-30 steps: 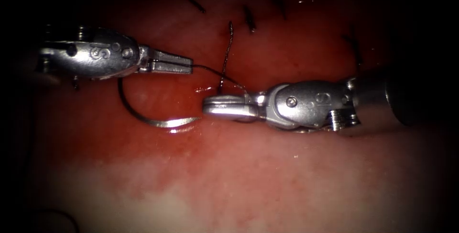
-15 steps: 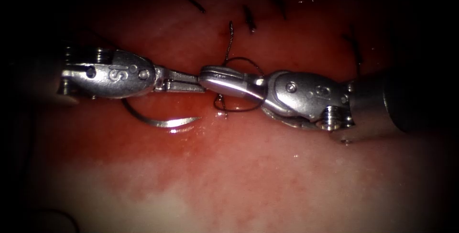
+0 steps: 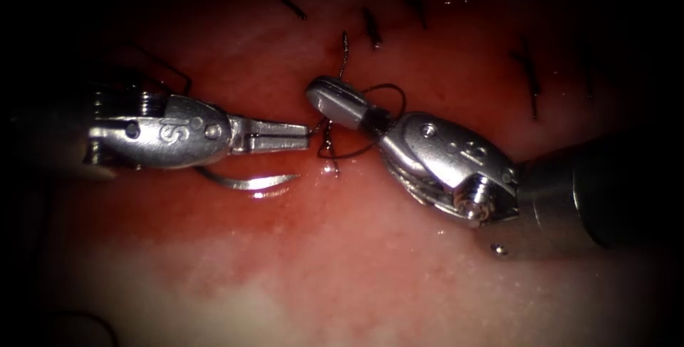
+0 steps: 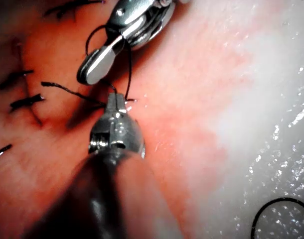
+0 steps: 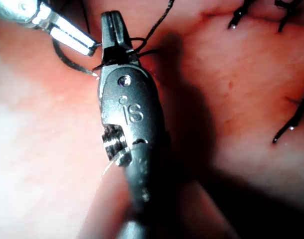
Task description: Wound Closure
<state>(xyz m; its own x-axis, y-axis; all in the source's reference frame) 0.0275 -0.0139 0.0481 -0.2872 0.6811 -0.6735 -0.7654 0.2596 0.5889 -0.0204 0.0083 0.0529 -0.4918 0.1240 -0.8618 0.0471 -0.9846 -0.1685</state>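
the tissue (image 3: 370, 276) carries everything here: pale along the near edge, wet with red fluid (image 3: 235, 226) toward the middle. the curved needle (image 3: 246, 182) lies flat on it, left of the cut, its point toward the cut, free of both tools and not in the tissue. dark thread (image 3: 349, 149) rises from the surface at the cut in loose loops. short cut ends of thread (image 3: 372, 30) from finished stitches stick up along the far side.
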